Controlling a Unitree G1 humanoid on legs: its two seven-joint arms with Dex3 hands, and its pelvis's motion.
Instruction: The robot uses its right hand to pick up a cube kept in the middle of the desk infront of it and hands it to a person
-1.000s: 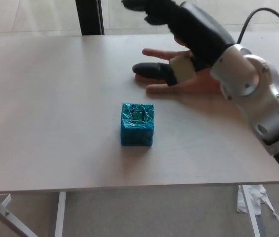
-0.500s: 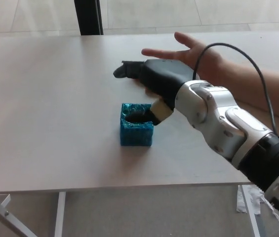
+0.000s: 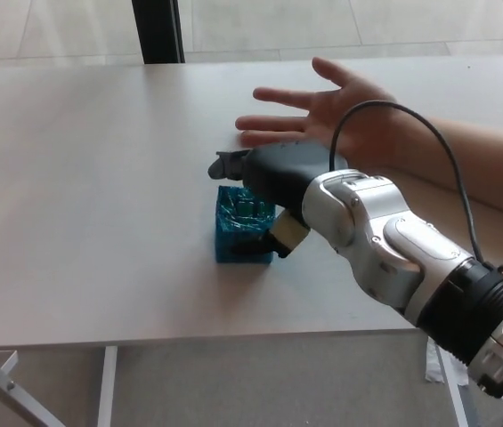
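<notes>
A teal foil-wrapped cube rests on the middle of the pale desk. My right hand hangs low over its right and far side. The black fingers stretch out above the cube's far edge and the thumb sits against its near right corner. The hand is open, spread around the cube, which still stands on the desk. My silver forearm comes in from the lower right and the black hand hides part of the cube's right edge. My left hand does not show.
A person's hand lies palm up on the desk just beyond my right hand, its arm reaching in from the right. A dark post stands behind the desk's far edge. A black cable loops over my wrist.
My right hand has come down from high over the person's palm and moved nearer, onto the cube. The cube has stayed in place. The person's hand has hardly moved.
</notes>
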